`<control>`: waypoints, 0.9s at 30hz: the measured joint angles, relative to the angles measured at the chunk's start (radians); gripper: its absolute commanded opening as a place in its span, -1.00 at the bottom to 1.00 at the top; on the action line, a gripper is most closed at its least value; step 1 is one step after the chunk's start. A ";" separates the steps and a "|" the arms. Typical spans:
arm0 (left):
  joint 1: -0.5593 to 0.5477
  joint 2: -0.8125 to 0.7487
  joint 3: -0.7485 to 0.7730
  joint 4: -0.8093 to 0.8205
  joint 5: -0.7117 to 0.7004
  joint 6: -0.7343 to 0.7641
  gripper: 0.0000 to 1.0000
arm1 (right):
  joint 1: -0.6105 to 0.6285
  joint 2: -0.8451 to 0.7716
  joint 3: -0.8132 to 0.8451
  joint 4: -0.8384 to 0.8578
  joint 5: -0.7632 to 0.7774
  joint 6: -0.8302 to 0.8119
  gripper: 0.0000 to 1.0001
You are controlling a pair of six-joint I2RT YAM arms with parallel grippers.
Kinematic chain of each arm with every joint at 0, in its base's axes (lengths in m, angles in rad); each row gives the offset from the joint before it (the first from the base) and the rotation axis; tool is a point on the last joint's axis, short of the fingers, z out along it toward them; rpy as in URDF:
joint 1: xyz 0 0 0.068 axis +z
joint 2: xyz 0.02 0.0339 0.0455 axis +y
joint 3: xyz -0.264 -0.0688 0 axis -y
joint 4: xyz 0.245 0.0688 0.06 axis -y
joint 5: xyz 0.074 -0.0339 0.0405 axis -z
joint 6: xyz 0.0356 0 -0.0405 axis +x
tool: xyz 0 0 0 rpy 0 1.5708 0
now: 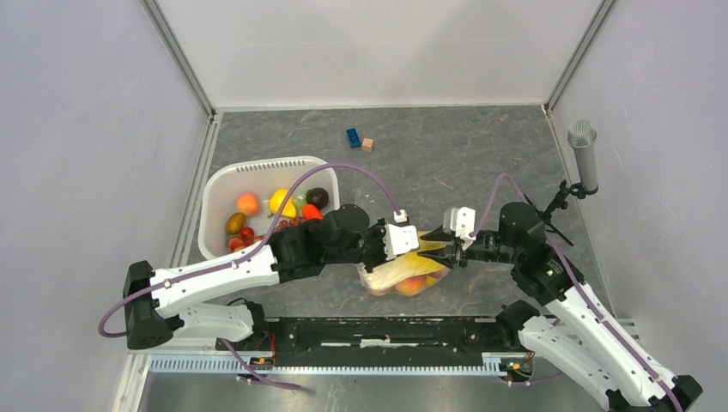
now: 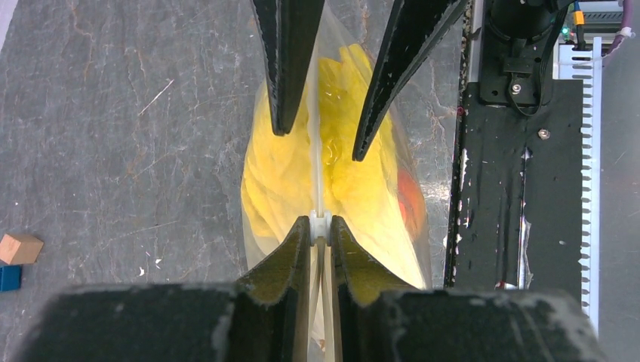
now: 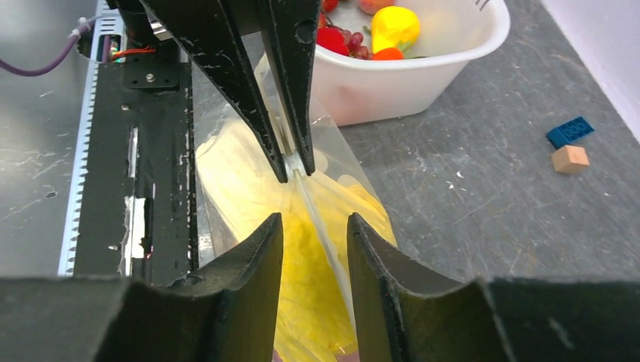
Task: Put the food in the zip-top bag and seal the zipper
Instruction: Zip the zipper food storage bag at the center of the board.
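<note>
Nearest the arm bases we find the zip-top bag (image 1: 397, 276) on the surface (image 1: 481, 163), stuffed with the crinkled yellow piece (image 2: 275, 181). Our left tool (image 2: 320, 230) is pinched tight on the zipper (image 2: 316, 173), while the right tool (image 3: 315, 221) stands partly open astride that strip, gripping nothing. Farther back left, more food (image 1: 248, 203) sits in the white basket (image 1: 257, 166).

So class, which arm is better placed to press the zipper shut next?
Right, probably: the right gripper stands open astride the zipper, while the left gripper is shut on it, anchoring the bag.
</note>
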 measured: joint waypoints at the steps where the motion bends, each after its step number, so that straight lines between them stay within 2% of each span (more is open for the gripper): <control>1: 0.000 0.000 0.000 0.000 0.000 0.000 -0.79 | 0.000 0.008 0.000 0.000 -0.009 -0.008 -0.20; 5: 0.000 0.000 0.000 0.000 0.000 0.000 -0.79 | 0.000 0.031 0.000 0.004 -0.041 -0.025 -0.33; 14: 0.000 0.000 0.000 0.000 0.015 0.000 -0.79 | 0.000 0.064 -0.010 0.038 -0.057 -0.031 -0.36; 18: 0.000 0.000 0.000 0.001 0.024 0.000 -0.79 | 0.000 0.078 -0.020 0.048 -0.064 -0.034 -0.44; 24: 0.000 0.000 0.000 0.001 0.025 0.000 -0.79 | 0.001 0.082 -0.030 0.057 -0.066 -0.036 -0.70; 27: 0.000 0.000 0.000 0.001 0.024 0.000 -0.79 | 0.002 0.057 -0.056 0.082 -0.052 -0.033 -0.92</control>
